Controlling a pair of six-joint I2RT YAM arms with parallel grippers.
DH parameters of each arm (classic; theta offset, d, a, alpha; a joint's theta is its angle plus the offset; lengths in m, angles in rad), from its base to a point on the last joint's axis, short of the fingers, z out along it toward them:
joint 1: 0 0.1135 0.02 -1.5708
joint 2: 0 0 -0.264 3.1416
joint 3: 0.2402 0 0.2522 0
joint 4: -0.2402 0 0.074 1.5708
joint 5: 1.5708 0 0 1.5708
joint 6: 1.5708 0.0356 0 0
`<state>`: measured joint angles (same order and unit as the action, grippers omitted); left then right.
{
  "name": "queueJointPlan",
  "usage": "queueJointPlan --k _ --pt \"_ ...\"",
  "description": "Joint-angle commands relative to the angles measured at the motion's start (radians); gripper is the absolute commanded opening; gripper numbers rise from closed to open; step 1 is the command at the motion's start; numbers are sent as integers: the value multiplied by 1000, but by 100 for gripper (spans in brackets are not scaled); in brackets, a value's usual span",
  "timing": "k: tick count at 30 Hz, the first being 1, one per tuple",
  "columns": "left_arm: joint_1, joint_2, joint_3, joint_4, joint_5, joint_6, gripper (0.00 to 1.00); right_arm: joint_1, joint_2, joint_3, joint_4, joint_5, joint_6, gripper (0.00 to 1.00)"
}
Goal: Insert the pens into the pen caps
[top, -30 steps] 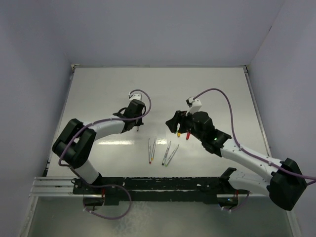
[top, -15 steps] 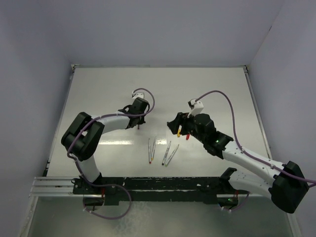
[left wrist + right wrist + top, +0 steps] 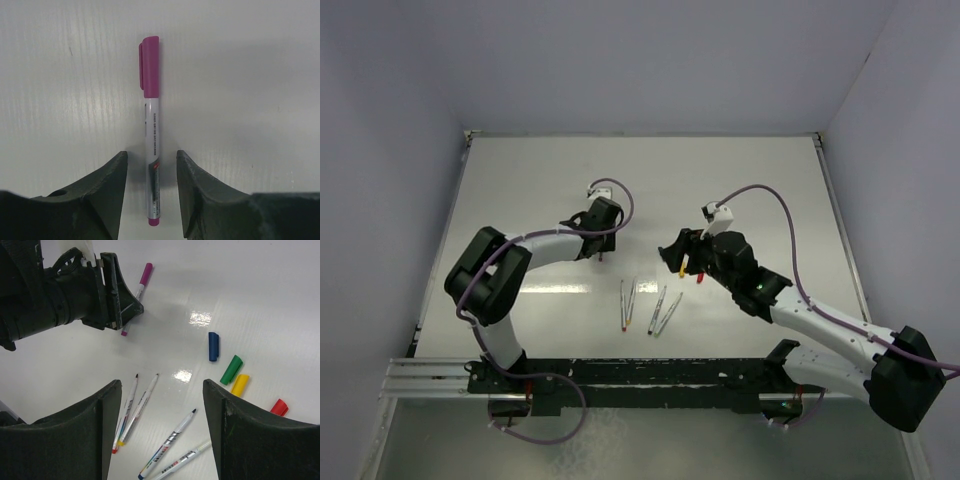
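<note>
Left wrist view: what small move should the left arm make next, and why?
Probably lift the left gripper clear: the purple-capped pen lies on the table between its open jaws, finished, while four uncapped pens and loose caps wait.

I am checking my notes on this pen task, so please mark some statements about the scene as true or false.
1. The purple cap sits on a pen. True.
2. The left tool clamps that pen. False: its jaws stand apart, with a gap on each side.
3. The blue cap, green cap, yellow cap and red cap lie loose. True.
4. The right tool holds a pen. False: it is open and empty.
</note>
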<state>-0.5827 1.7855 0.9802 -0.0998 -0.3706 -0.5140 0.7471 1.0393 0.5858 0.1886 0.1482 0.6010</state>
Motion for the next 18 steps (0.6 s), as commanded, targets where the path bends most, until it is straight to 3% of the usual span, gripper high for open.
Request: queueJointPlan --k 1,11,18 --pt "7 -87 25 -36 13 -3 48 1 -15 9 22 32 10 68" --pt "-22 -384 -112 -69 96 -6 49 -1 5 36 -49 149 9 66" --pt "-195 -502 -267 -166 63 -114 50 -8 19 36 -120 238 32 56"
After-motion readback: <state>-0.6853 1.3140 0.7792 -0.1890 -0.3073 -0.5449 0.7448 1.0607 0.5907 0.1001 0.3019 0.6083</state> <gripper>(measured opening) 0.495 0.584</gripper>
